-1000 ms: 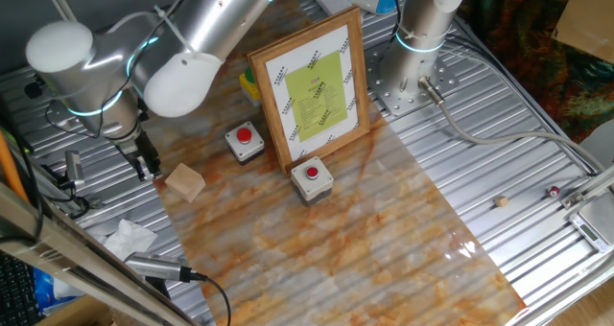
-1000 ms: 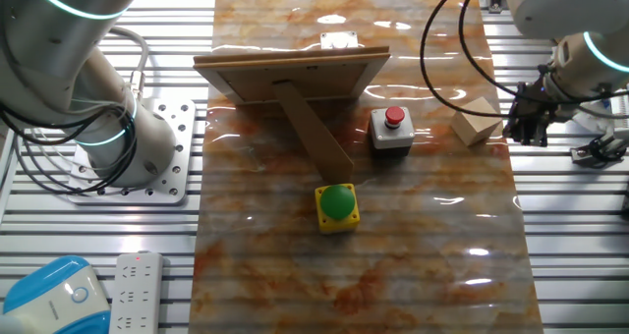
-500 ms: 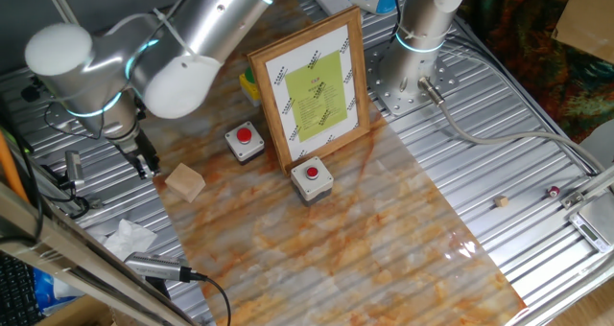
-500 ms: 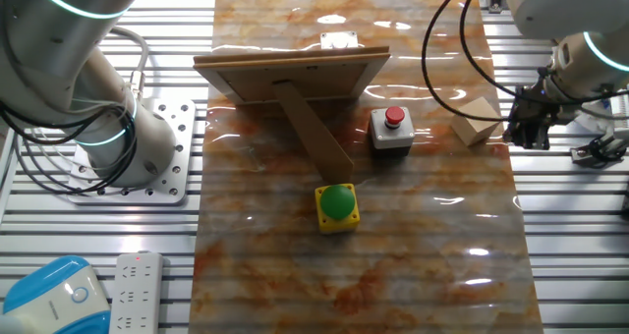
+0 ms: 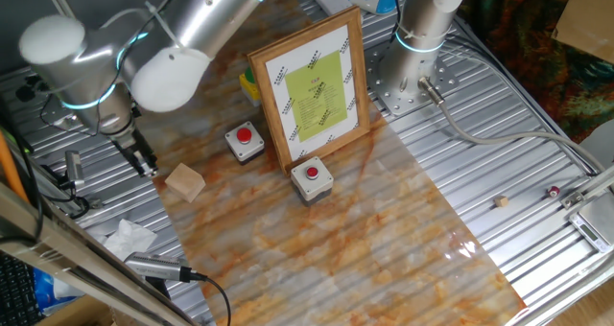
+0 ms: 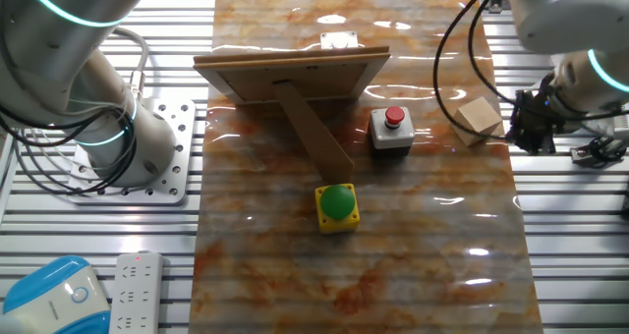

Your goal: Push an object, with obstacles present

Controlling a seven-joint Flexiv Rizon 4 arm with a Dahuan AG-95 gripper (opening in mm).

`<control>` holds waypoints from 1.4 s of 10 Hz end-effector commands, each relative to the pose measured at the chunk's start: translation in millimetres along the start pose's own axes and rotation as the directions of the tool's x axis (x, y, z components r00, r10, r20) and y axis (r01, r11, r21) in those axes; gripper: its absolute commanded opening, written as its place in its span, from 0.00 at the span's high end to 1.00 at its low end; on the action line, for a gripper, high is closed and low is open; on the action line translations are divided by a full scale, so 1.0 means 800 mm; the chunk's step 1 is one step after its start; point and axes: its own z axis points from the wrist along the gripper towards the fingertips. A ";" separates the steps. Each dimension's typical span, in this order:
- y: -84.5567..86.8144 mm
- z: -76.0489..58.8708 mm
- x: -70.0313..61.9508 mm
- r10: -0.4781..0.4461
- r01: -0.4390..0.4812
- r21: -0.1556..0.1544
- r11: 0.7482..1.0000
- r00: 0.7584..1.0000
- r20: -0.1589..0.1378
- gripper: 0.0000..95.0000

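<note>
Cube [image 5: 185,182] [image 6: 479,120] seen on marbled mat [image 5: 384,230] near its edge, tilted askew to mat edge. Gripper [image 5: 142,162] [image 6: 532,136] held low just beside cube, off mat over slatted table [image 5: 537,173]; contact not discernible. Fingers appear together, nothing clamped. Frame [image 5: 315,84] propped upright mid-mat. One red-button box [image 5: 244,141] near cube, another [image 5: 312,177] before frame. Green-button yellow box [image 6: 337,205] behind frame.

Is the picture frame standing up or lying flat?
Standing up. The picture frame leans on a wooden prop behind it, visible in the other fixed view.
</note>
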 end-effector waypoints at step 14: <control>-0.001 0.002 0.000 -0.113 0.113 -0.001 0.994 0.993 -0.047 1.00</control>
